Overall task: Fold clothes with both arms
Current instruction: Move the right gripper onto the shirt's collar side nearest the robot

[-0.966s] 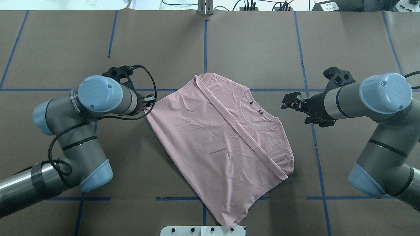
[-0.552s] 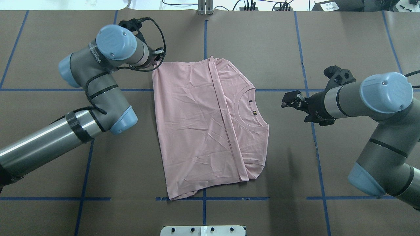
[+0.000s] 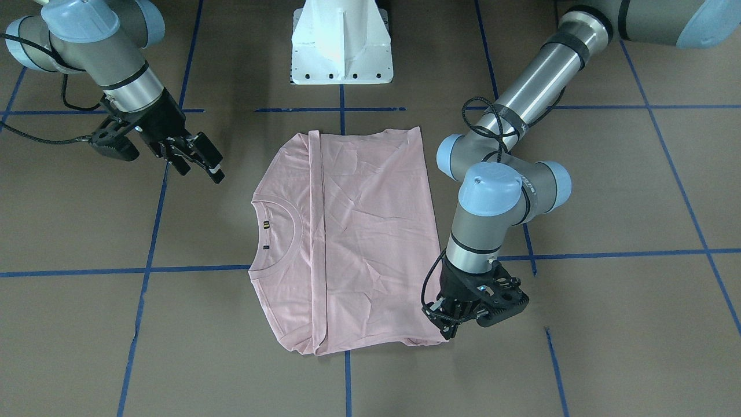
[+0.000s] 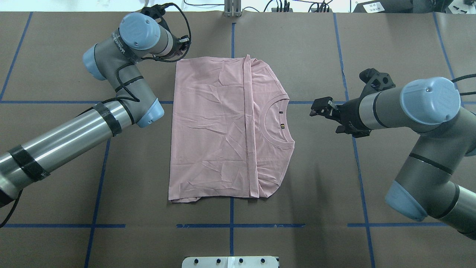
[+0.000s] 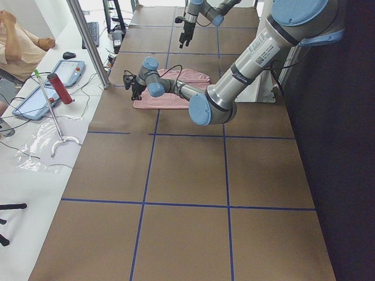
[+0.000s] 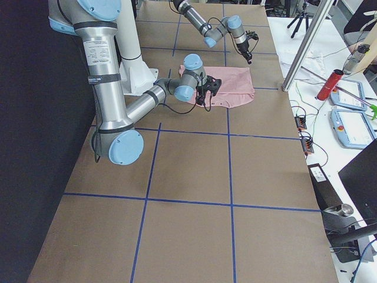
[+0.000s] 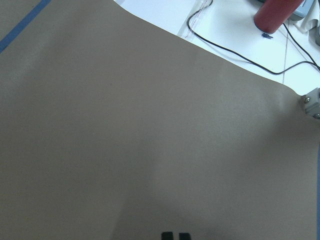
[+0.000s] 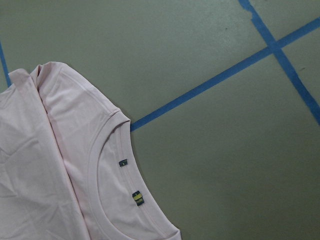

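the pale pink t-shirt [image 4: 212, 126] lies flat around the middle of the table [image 4: 297, 44]. its ribbed collar [image 8: 95, 157] points toward the robot's right, and one side is already turned in along a straight fold running near to far. no print shows, but the front is probably face up.

the left gripper [image 3: 448, 331] sits low at the shirt's far left corner. its wrist view shows the two fingertips almost together. it is just starting to open and appears to hold nothing. the cloth lies flat against the table, with its edges roughly parallel to the blue tape lines [image 8: 200, 87], which suits a clean next fold.

the right gripper [image 3: 200, 168] hangs above bare table just right of the collar, clear of the fabric. its jaws are spread and it holds nothing. it looks parked there so that it is ready to take the collar-side edge while staying out of the way. its wrist camera looks down on the collar and its two small tags.

the next fold likely needs both grippers on matching corners, and an uneven grip could skew the hem.
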Robot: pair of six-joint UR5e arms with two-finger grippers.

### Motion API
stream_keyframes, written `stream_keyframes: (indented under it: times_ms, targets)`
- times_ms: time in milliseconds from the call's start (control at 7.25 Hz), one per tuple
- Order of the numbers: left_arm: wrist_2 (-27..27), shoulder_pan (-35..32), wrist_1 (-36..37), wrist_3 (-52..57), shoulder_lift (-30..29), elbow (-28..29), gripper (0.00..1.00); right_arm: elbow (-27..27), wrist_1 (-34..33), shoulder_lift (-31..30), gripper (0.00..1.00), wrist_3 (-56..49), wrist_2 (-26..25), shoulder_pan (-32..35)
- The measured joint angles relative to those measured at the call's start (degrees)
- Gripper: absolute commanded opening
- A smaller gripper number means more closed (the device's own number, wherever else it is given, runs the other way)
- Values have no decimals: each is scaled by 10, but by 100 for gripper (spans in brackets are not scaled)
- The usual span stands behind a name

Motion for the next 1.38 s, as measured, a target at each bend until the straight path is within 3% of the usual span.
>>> stream_keyframes:
  times_ms: [276,552,966,1379]
  targets:
    - [-7,-6,0,3,85,-111,54,-28,-39,71,100,0,-3,-27]
    - [-22,-9,22,1,140,-204,55,-47,-162,166,100,-11,-30,-93]
    - [-28,-8,34,-2,149,-222,55,-74,-270,222,100,-82,-88,-190]
    - [-28,-6,34,-4,147,-222,55,-105,-356,253,100,-155,-92,-217]
